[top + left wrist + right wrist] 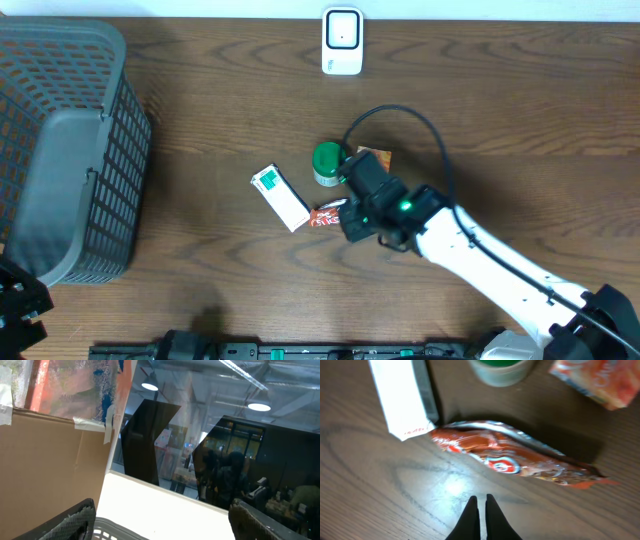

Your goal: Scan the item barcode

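closed right jaws near wrapper (510, 460) edge, bare table (395, 495) between

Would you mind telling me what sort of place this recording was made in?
Probably a mock shop checkout in a large indoor workspace: a wooden table holds a basket, a snack packet and a white scanner-like device, and ceiling lights show in the left wrist view.

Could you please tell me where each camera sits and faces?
Overhead: above the table, looking straight down; right arm shows.
Left wrist: by the basket, tilted up toward the room; open left gripper shows.
Right wrist: low over the table, facing the red wrapper; shut right gripper shows.
Shared: overhead and right wrist both show red wrapper and white box.
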Controlling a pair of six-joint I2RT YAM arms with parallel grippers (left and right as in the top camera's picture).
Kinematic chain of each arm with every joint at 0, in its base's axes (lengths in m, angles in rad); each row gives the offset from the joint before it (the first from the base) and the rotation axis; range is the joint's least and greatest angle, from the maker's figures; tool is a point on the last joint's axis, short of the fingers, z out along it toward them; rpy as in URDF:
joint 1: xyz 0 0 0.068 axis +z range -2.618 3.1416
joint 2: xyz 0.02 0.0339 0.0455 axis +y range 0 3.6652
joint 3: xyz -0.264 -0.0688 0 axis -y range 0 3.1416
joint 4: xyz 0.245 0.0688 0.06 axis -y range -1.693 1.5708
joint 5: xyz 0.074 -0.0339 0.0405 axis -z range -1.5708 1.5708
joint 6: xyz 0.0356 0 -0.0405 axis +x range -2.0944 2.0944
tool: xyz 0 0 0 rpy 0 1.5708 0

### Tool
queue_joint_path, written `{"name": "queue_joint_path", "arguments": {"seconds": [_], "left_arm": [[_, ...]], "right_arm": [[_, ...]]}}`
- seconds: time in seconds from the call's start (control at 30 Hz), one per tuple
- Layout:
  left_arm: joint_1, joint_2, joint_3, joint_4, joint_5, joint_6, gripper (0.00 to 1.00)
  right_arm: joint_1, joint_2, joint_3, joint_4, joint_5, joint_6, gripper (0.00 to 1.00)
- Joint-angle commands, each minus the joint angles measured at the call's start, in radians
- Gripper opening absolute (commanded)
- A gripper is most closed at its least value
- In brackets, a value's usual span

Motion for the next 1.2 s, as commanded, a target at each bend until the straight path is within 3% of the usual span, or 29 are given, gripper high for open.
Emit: {"name": "queue_joint_path", "arguments": {"seconds": [0.0,0.57,1.17], "left_arm": [[0.004,-0.005,-0.003,0.005,-0.013,0.013,0.85],[0.004,-0.005,-0.003,0.005,-0.013,0.013,0.85],[0.004,-0.005,-0.003,0.005,-0.013,0.013,0.85]], "right_arm": [[-0.076,0.017,0.013,0.014,-0.078,0.003,0.01],[-0.225,0.26,0.014,0.262,-0.153,0.003,0.01],[-0.243,0.264,0.014,0.211,-0.178,0.003,0.01]]}}
